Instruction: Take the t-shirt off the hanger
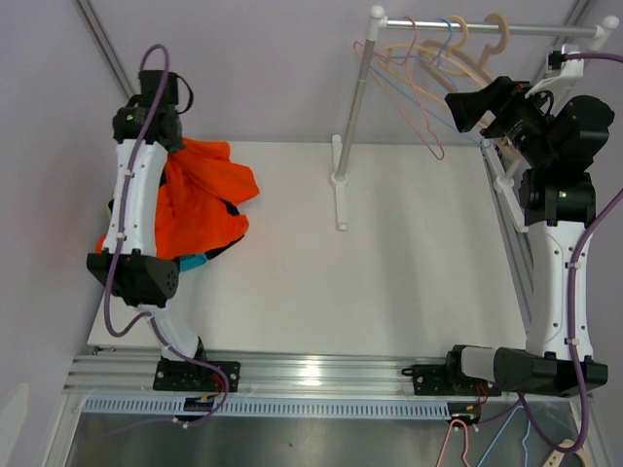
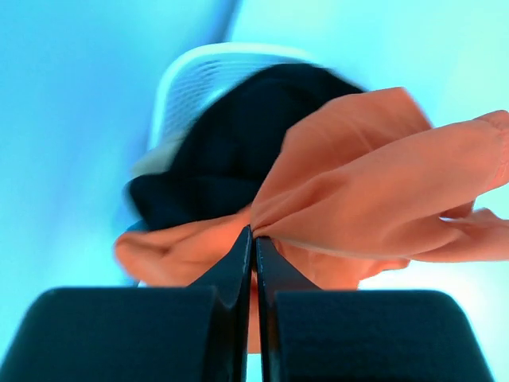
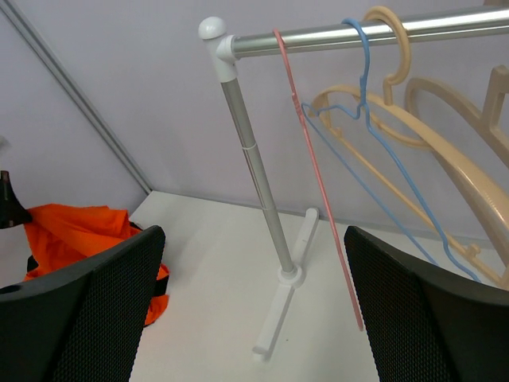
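The orange t-shirt (image 1: 206,199) lies bunched at the table's left, with black cloth under it and a teal piece (image 1: 192,261) poking out at its near edge. I cannot tell whether that piece is a hanger. My left gripper (image 1: 171,148) is over the shirt's far side. In the left wrist view it (image 2: 254,239) is shut on a fold of the orange cloth (image 2: 382,183), in front of the black cloth. My right gripper (image 1: 458,109) is open and empty, raised next to the rack's hangers. Its wrist view (image 3: 252,232) shows the shirt (image 3: 71,231) far left.
A white clothes rack stands at the back, with post (image 1: 352,97), foot (image 1: 339,199) and rail (image 1: 487,27). Pink (image 3: 318,183), blue (image 3: 374,135) and beige (image 3: 429,135) hangers hang bare on it. Spare hangers (image 1: 467,443) lie below the table's near right edge.
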{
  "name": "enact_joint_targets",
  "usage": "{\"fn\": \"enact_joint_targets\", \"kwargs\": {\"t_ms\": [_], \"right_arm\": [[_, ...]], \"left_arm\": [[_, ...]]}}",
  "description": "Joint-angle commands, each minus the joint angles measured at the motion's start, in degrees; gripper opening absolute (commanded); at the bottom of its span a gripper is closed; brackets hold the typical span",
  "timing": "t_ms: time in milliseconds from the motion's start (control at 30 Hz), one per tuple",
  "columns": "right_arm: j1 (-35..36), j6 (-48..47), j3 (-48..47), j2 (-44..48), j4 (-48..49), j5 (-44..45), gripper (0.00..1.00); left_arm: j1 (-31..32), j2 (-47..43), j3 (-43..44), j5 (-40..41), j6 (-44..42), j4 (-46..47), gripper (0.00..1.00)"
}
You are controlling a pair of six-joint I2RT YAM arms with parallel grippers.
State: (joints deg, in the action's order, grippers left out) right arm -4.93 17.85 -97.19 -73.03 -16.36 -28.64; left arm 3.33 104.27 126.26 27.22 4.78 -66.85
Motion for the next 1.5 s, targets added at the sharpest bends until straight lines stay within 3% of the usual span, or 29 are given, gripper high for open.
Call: {"fn": "enact_joint_targets", "kwargs": {"t_ms": [0, 133, 333, 500, 567, 633, 667, 733, 867, 1033, 1133, 1333, 1467], "right_arm": [[0.53, 0.70, -1.51, 0.70, 2.47, -1.41, 1.00], [1.15, 0.88, -2.30, 0.18, 3.09, -1.85, 0.99], [2.47, 0.70, -4.24, -1.50, 2.39, -2.12, 0.99], [2.91, 0.08, -4.06, -2.02, 1.95, -2.29, 1.00], [3.08, 0.17, -3.80, -2.20, 2.03, -2.38, 0.99], [3.35, 0.08, -3.80, -2.37, 2.03, -2.56, 1.00], [3.43, 0.08, -3.63, -2.38, 1.95, -2.56, 0.99], [3.52, -0.09, -3.54, -2.29, 1.86, -2.47, 1.00], [3.61, 0.08, -2.84, -1.85, 2.12, -2.03, 0.99], [3.96, 0.35, -1.95, -1.32, 2.74, -2.03, 0.99], [4.14, 0.09, -1.78, -0.88, 1.86, -1.50, 0.99], [4.23, -1.15, 4.27, 3.93, 0.37, 1.65, 0.99], [4.40, 2.62, 17.51, 10.17, 0.89, 8.42, 1.00]], "left_arm": [[-6.04, -4.06, -2.14, 2.66, 4.09, -2.15, 0.01], [-13.33, -10.82, -7.16, 6.51, 6.47, 0.05, 0.01], [-23.18, -17.08, -13.40, 2.92, 9.28, 2.69, 0.01], [-26.80, -19.01, -14.63, 6.43, 11.58, 3.04, 0.03], [-26.98, -19.63, -16.65, 9.50, 11.92, 3.74, 0.19], [-26.98, -21.56, -19.81, 9.86, 11.75, 5.14, 0.70], [-26.98, -22.35, -21.13, 10.22, 11.49, 5.85, 0.84], [-27.06, -23.49, -21.49, 9.08, 11.22, 7.26, 0.99], [-24.61, -23.50, -20.26, -1.72, 7.36, 7.96, 0.99], [-11.72, -21.30, -19.38, 0.81, 5.24, 7.35, 1.00], [-7.82, -21.73, -20.42, -1.46, 8.05, 6.82, 0.99], [-7.55, -43.50, -33.69, -12.96, 9.20, 18.32, 0.99], [-7.38, -58.28, -47.98, -26.67, 8.04, 26.92, 0.99]]}}
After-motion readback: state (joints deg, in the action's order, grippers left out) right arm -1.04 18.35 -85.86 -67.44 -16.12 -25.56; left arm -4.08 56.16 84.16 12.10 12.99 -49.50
